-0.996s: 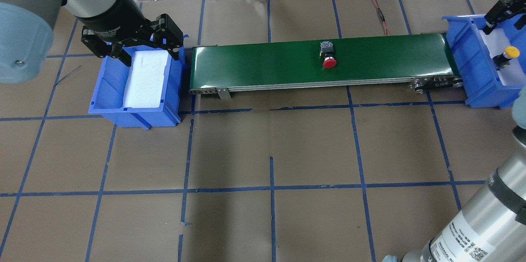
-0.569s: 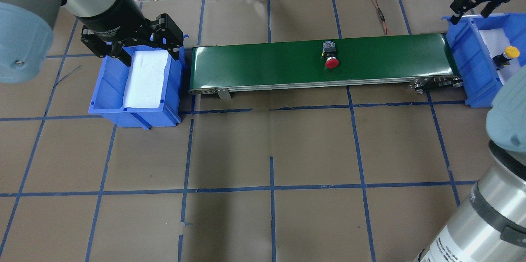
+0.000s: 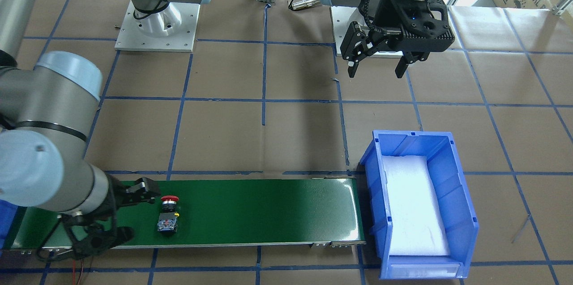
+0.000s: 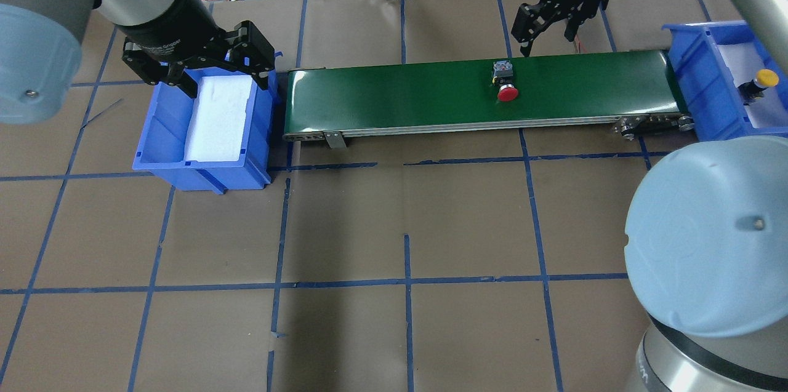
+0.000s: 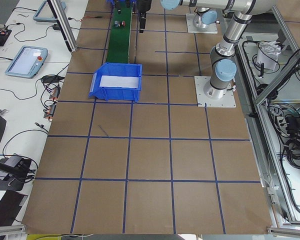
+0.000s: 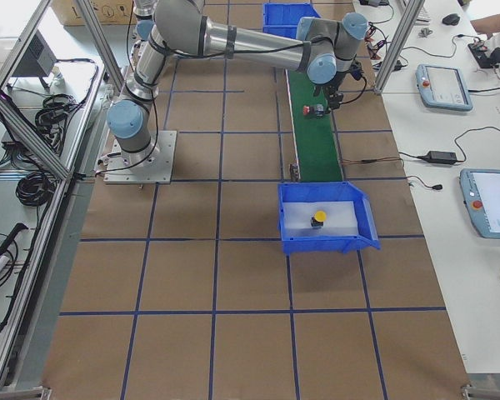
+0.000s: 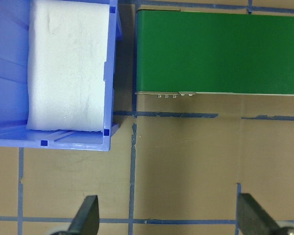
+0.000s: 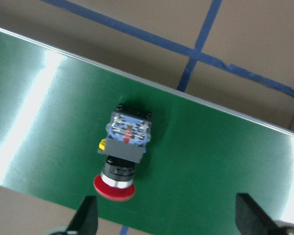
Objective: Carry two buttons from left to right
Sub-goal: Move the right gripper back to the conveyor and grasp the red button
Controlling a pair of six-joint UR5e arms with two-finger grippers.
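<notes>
The red button (image 4: 506,87) lies on its side on the green conveyor belt (image 4: 394,90), right of the middle; it also shows in the front view (image 3: 169,213) and the right wrist view (image 8: 122,156). The yellow button (image 4: 760,81) stands in the right blue bin (image 4: 695,72), also in the right side view (image 6: 319,219). My right gripper (image 4: 548,38) is open and empty, above the belt's far edge just beyond the red button (image 3: 134,211). My left gripper (image 4: 212,75) is open and empty above the paper in front of the left blue bin (image 4: 154,133) and the belt.
The left bin (image 3: 461,195) holds only a white foam pad (image 7: 68,63). The belt (image 3: 268,209) runs between the two bins. Cables lie at the table's far edge (image 4: 569,16). Brown paper with blue tape lines covers the table.
My right arm has swung left from the right bin to over the belt by the red button. The red button has drifted right along the belt. The left arm has not moved.
</notes>
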